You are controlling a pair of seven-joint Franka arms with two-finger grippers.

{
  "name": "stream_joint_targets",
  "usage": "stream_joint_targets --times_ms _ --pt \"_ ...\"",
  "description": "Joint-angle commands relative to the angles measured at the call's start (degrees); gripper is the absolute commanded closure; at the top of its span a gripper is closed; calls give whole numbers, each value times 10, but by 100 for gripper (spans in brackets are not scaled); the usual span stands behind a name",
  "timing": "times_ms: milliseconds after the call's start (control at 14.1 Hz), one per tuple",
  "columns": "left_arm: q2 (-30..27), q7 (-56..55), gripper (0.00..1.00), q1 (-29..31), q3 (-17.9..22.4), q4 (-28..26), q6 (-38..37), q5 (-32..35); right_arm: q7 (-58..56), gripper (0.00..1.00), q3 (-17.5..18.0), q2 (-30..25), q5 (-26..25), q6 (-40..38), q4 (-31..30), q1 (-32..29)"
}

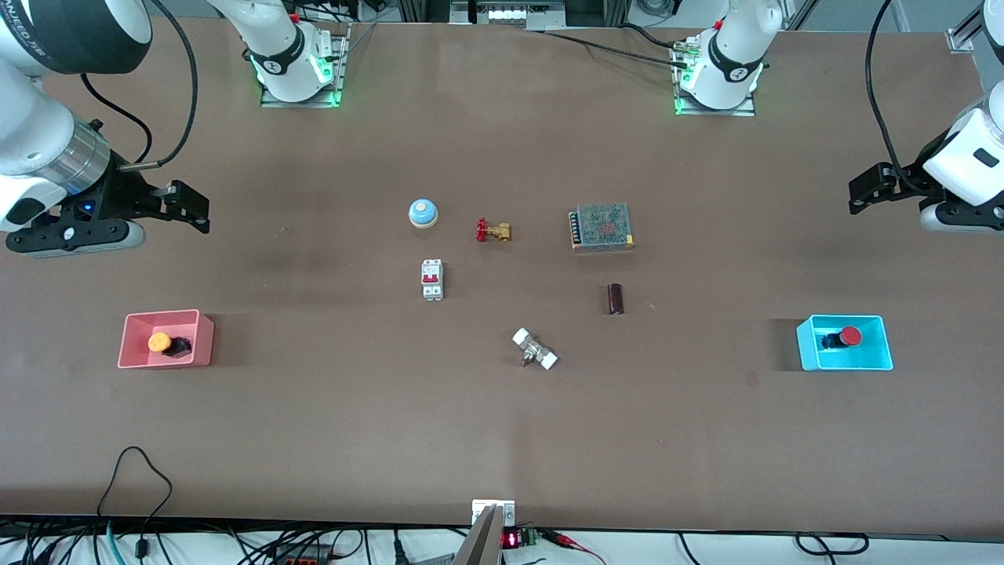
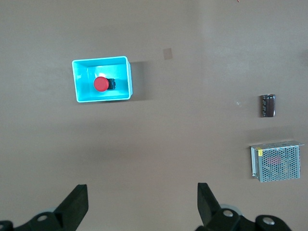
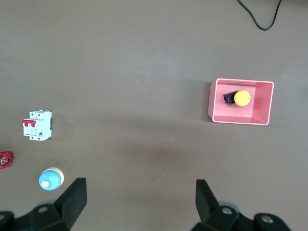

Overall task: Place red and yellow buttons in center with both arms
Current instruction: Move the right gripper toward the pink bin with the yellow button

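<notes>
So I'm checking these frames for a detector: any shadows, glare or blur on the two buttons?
Front view: even light; the pink tray and cyan tray cast soft shadows on the table, and the yellow button and red button show no glare. Left wrist view: red button sharp, open left pincer dark. Right wrist view: yellow button sharp, open right pincer dark.

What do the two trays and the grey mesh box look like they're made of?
The pink tray and cyan tray look like matte molded plastic: uniform color, thin walls. The mesh box looks like perforated sheet metal with a dull silver sheen.
</notes>
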Motion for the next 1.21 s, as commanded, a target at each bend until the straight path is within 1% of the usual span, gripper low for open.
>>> stream_joint_targets --times_ms 0,426,709,851,993,1135 --pt "9 5 0 -1 4 19 -15 -10 14 0 5 0 -3 -9 6 -4" --pt "9 5 0 -1 5 18 -16 -8 7 0 4 9 -3 -9 5 -9" --pt "9 5 0 -1 5 18 -16 -8 6 0 4 33 -7 -9 -1 -13" --pt "10 5 0 -1 5 18 -16 -8 7 0 4 56 -17 -9 -3 -24" --pt "10 5 0 -1 5 18 -16 -8 7 0 4 81 -28 18 -3 -50" --pt "10 5 0 -1 5 18 -16 -8 -8 0 4 103 -48 55 -3 -61"
